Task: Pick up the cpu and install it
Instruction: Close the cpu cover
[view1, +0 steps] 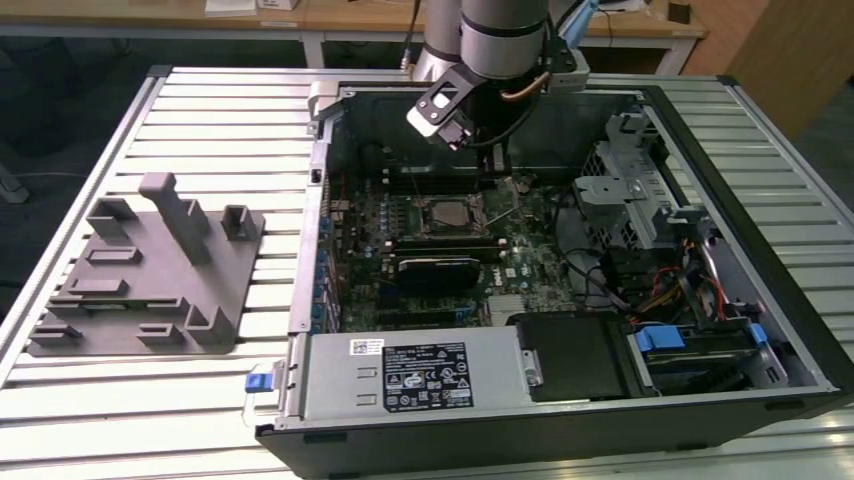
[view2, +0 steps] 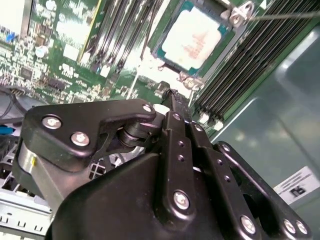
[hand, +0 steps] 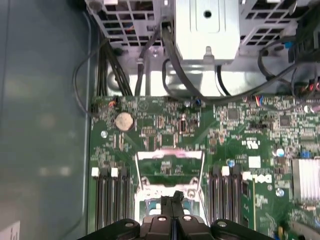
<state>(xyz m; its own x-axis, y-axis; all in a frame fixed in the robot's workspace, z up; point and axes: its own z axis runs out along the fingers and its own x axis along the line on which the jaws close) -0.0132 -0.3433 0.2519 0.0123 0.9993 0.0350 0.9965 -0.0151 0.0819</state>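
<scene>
The cpu (view2: 192, 39), a small square chip with a silver-white top, lies flat in the socket on the green motherboard (view2: 70, 45). In the exterior view the cpu (view1: 446, 212) sits mid-board inside the open computer case (view1: 747, 300). My gripper (view1: 491, 168) hangs above the board just behind the socket, apart from the chip. Its black fingers (view2: 172, 107) are pressed together with nothing between them. In the first wrist view the gripper (hand: 175, 196) points down at the socket's raised metal frame (hand: 170, 165). A thin lever (view2: 285, 15) stands up beside the socket.
A grey plastic tray (view1: 147, 270) with upright posts lies on the slatted table (view1: 227, 120) at the exterior view's left. Inside the case are memory slots (hand: 112, 197), drive cages (view1: 641, 190), loose cables (view1: 667, 290) and a power supply (view1: 414, 372) at the front.
</scene>
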